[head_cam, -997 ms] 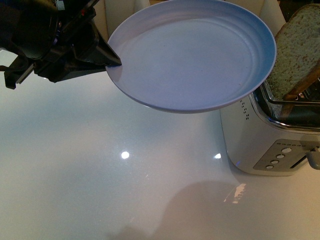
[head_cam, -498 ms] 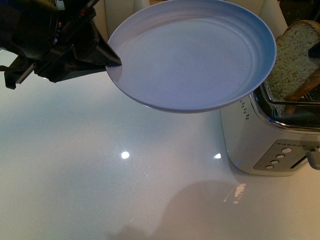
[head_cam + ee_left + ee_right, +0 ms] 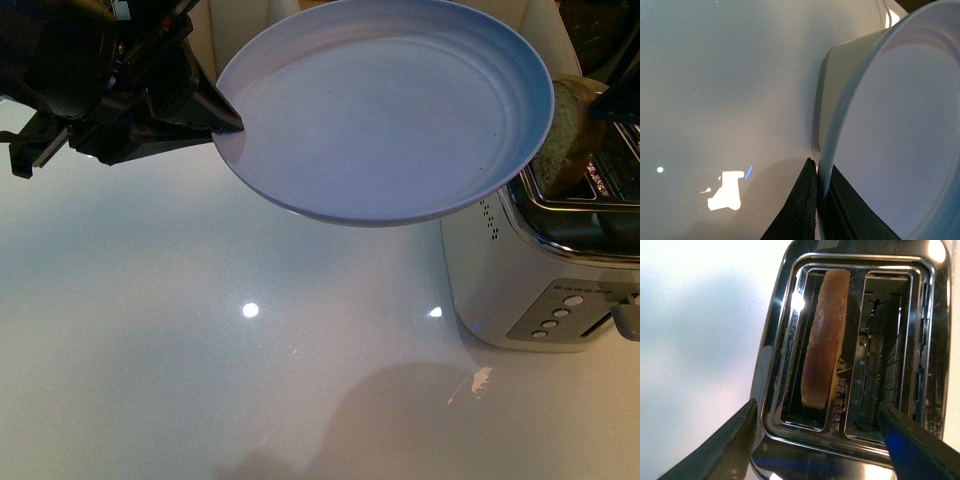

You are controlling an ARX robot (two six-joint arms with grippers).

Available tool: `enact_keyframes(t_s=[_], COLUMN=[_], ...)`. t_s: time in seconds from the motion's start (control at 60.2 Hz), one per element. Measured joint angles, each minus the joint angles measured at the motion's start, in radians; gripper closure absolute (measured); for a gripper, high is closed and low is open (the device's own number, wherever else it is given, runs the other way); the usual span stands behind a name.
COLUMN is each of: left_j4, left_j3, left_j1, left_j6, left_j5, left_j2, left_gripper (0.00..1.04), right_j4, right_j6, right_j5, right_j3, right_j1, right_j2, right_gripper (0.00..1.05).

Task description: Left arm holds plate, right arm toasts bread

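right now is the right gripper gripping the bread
No, the right gripper is open over the toaster, and the bread stands alone in one slot.

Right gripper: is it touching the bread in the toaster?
Apart. The right wrist view shows the bread standing in a toaster slot, with the right gripper's jaws spread wide either side, clear of it.
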Motion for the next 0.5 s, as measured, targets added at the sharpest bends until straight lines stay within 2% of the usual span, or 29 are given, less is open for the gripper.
enact_keyframes(t_s=[0.05,0.266,0.498], left_j4=[0.0,0.004,0.009], left_j3=[0.0,-0.003,-0.016], left_j1=[0.0,-0.002,-0.004], left_j6=[0.0,0.0,0.0], left_j5=[0.0,-0.002,-0.007], left_j2=[0.0,0.0,0.0], left_gripper=[1.02,1.02,1.02], right_j4=[0.022,0.145,0.159], right_j6=[0.016,0.067,0.074], right_j5=[0.0,0.031,0.037], right_j3=[-0.008,-0.096,-0.127], right_j1=[-0.01,-0.068,-0.094], right_j2=[-0.035,-0.265,-0.36], right_gripper=[0.07,0.09,0.09])
